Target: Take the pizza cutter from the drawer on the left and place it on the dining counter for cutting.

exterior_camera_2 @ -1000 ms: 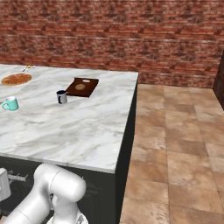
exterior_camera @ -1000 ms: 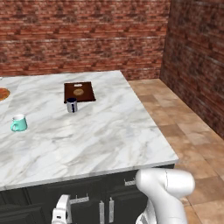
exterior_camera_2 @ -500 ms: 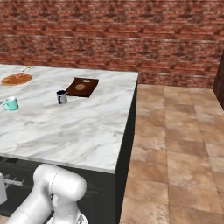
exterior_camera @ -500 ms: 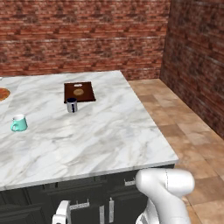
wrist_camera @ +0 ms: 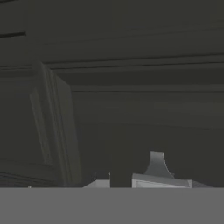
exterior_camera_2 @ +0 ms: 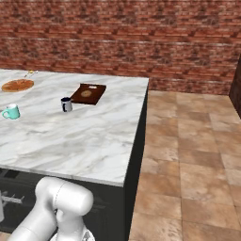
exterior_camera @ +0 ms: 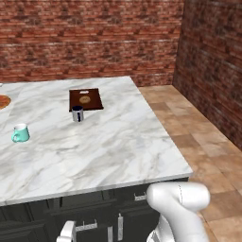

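Observation:
My gripper [wrist_camera: 120, 178] is low against the black cabinet fronts under the dining counter [exterior_camera: 108, 151]. In the hand view a dark fingertip [wrist_camera: 115, 176] crosses the drawer's short silver bar handle [wrist_camera: 154, 178], so the jaws look shut on it, with the drawer's flat black front [wrist_camera: 148, 127] right behind. In the left base view the white hand [exterior_camera: 67, 232] shows at the bottom edge, beside that handle [exterior_camera: 88, 227]. The pizza cutter lies just behind the pizza.
On the marble top stand a teal mug [exterior_camera: 20, 133], a dark blue cup [exterior_camera: 77, 113], a brown wooden board [exterior_camera: 85, 99] and a pizza [exterior_camera_2: 17, 85] at the far left. Upright cupboard handles [exterior_camera: 118, 227] are right of the hand. Tiled floor [exterior_camera_2: 188, 155] lies to the right.
The hand has slid slightly lower in both base views, toward the base. Everything on the counter stays where it was.

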